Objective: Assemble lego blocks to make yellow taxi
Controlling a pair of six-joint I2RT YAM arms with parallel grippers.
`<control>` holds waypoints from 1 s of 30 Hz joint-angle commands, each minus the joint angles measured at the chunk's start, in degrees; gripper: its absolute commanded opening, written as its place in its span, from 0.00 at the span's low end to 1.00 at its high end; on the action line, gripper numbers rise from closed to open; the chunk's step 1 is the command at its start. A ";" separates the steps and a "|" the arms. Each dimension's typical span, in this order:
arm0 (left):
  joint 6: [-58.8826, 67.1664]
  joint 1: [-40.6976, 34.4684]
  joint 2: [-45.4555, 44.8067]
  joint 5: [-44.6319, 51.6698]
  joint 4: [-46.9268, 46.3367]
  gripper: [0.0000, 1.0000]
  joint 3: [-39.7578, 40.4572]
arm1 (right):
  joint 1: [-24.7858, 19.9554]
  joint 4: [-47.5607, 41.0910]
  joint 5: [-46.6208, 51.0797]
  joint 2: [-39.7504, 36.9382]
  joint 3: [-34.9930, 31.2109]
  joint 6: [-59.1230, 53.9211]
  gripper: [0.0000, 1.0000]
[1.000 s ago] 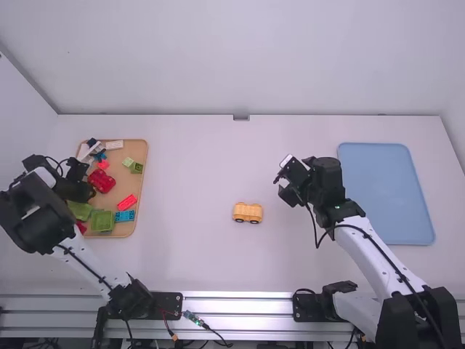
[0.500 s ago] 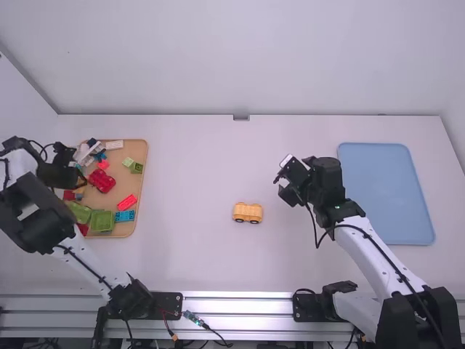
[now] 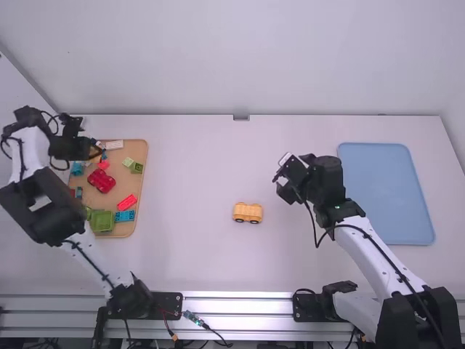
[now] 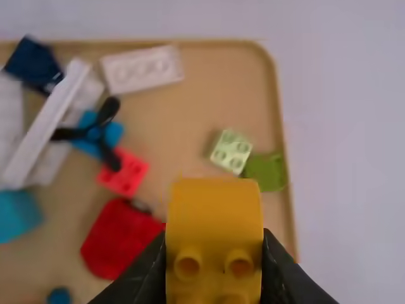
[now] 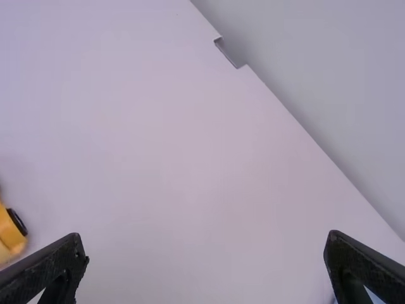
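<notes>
Over the far left part of the brown tray (image 3: 137,218), my left gripper (image 3: 96,151) holds a yellow block. In the left wrist view that yellow block (image 4: 214,234) is clamped between the two fingers of my left gripper (image 4: 214,266), studs showing. A yellow wheeled base (image 3: 248,212) stands upright at mid table; part of this yellow base (image 5: 11,233) shows at the left edge of the right wrist view. My right gripper (image 3: 282,185) hangs over the table, right of and beyond the base. The fingers of my right gripper (image 5: 205,256) are wide apart with nothing between them.
The brown tray carries red (image 3: 102,180), green (image 3: 103,221), blue (image 3: 125,216) and white (image 3: 114,145) blocks, plus a black propeller (image 4: 96,133). A blue tray (image 3: 385,193) lies at the right. A wall rises behind the table's far edge.
My left gripper has moved away from the camera along the brown tray, then somewhat to the right, uncovering blocks at the tray's left side. The right arm has barely shifted; the yellow base stays put.
</notes>
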 commanded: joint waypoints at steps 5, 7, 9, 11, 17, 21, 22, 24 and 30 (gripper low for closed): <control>-14.60 -8.96 -3.24 -7.23 4.41 0.02 -2.25 | -0.17 -0.33 -1.46 -0.71 -0.37 0.39 0.99; -15.19 -10.84 -5.54 -6.60 9.08 0.02 -5.84 | -0.17 -0.44 -1.46 -0.71 -0.37 0.42 0.99; -16.11 -12.09 -8.66 -5.75 13.41 0.03 -10.69 | -0.15 -0.48 -1.51 -0.71 -0.37 0.42 0.99; -16.26 -13.31 -11.99 -5.81 17.06 0.02 -15.85 | -0.15 -0.61 -1.51 -0.71 -0.37 0.42 0.99; -15.13 -19.78 -25.65 -9.16 29.13 0.02 -37.24 | -0.07 -0.74 -1.46 -0.71 -0.37 2.95 0.99; -2.56 -25.70 -32.73 -5.64 26.55 0.02 -45.40 | -0.11 -1.79 -1.51 -0.71 -0.37 2.99 0.99; -1.36 -26.34 -33.28 -5.55 26.02 0.02 -45.94 | -0.11 -1.92 -1.53 -0.71 -0.37 2.99 0.99; 6.73 -30.38 -35.59 -5.11 22.50 0.02 -48.26 | -0.13 -2.86 -3.21 -0.71 -0.37 2.89 0.99; 19.74 -39.76 -36.62 -4.72 17.72 0.02 -50.64 | -0.13 -3.21 -6.38 -0.71 -0.37 2.93 0.99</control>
